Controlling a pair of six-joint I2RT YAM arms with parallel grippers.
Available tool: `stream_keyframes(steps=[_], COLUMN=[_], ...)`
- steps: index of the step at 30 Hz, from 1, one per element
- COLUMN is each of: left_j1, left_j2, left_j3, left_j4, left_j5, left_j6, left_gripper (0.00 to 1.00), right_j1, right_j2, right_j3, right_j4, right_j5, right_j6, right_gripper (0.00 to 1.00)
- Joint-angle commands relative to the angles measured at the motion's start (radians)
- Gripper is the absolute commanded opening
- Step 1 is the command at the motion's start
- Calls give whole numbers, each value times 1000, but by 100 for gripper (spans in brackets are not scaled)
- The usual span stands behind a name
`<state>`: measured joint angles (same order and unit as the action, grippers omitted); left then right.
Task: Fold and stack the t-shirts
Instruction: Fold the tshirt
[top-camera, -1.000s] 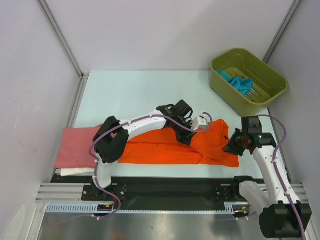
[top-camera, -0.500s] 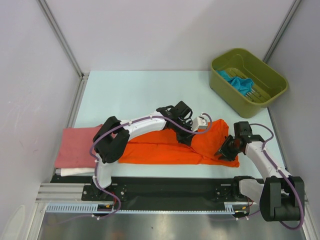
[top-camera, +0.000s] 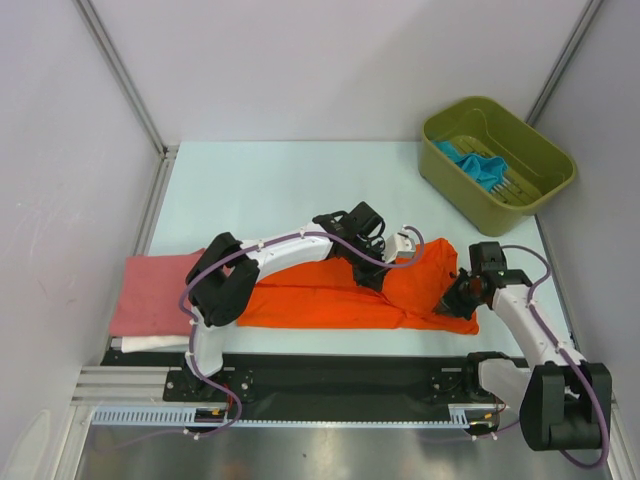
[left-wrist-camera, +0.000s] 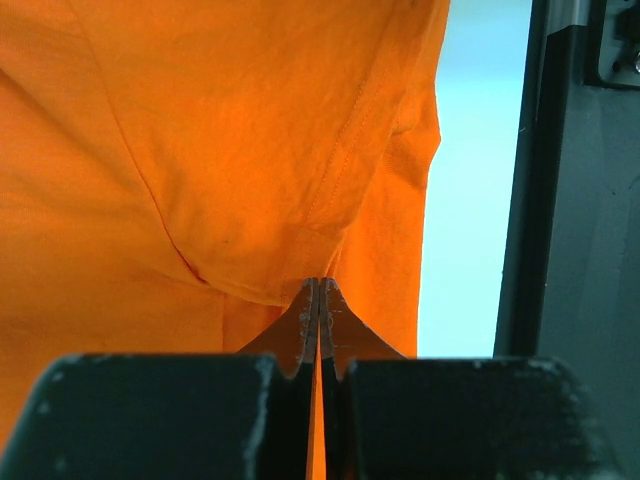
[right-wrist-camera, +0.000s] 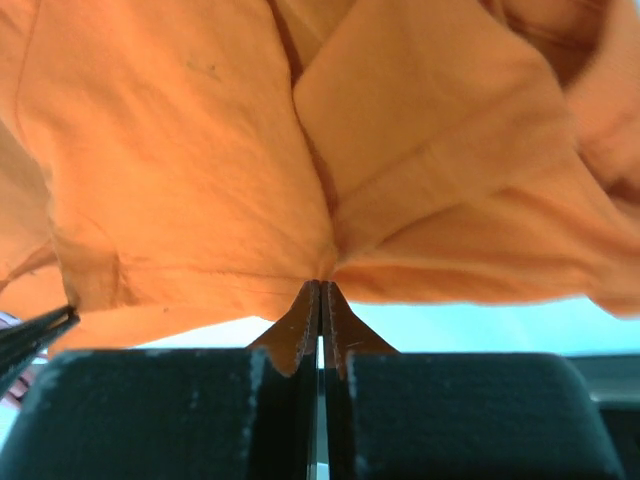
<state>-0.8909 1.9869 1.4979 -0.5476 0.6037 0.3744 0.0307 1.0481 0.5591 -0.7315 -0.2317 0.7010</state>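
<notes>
A bright orange t-shirt (top-camera: 320, 295) lies stretched across the near part of the table. My left gripper (top-camera: 372, 272) is shut on a fold of its upper middle; the left wrist view shows the jaws (left-wrist-camera: 319, 290) closed on orange cloth (left-wrist-camera: 250, 150). My right gripper (top-camera: 452, 300) is shut on the shirt's right end; the right wrist view shows the jaws (right-wrist-camera: 320, 288) pinching bunched orange cloth (right-wrist-camera: 200, 150) held off the table. A folded pink t-shirt (top-camera: 150, 290) lies at the near left on a white one (top-camera: 150, 343). A teal-blue t-shirt (top-camera: 478, 165) lies in the basket.
An olive-green basket (top-camera: 480, 208) stands at the far right of the table. The table's black front rail (left-wrist-camera: 570, 250) runs just past the orange shirt's edge. Grey walls close in the left, back and right sides.
My right gripper has moved left and down onto the orange shirt's right end and now holds it. The left arm has not moved.
</notes>
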Motion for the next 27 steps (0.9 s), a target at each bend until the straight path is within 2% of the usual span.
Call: stream_keyframes(steps=[1, 4, 8, 15, 19, 23, 27], left_j1=[9, 9, 9, 36, 56, 76, 107], left_j2=[-57, -56, -51, -53, -39, -5, 53], left_j3=[5, 19, 19, -4, -1, 8, 36], left_j4=[0, -8, -2, 37, 103, 185, 227], left_j5=[13, 18, 19, 31, -22, -85, -137], left_j6=[14, 17, 17, -12, -61, -115, -173], left_gripper=[0, 0, 0, 0, 0, 0, 0], right_j1=[2, 0, 5, -2, -23, -67, -74], right_j2=[-66, -123, -158, -140, -42, 155, 271], right_j3=[112, 154, 151, 151, 157, 196, 239], right_j4=[-158, -254, -302, -284, -127, 42, 202], right_j5=[55, 91, 66, 28, 40, 49, 65], right_j6=[-43, -61, -61, -67, -98, -124, -129], right_gripper=[0, 0, 0, 0, 0, 0, 0])
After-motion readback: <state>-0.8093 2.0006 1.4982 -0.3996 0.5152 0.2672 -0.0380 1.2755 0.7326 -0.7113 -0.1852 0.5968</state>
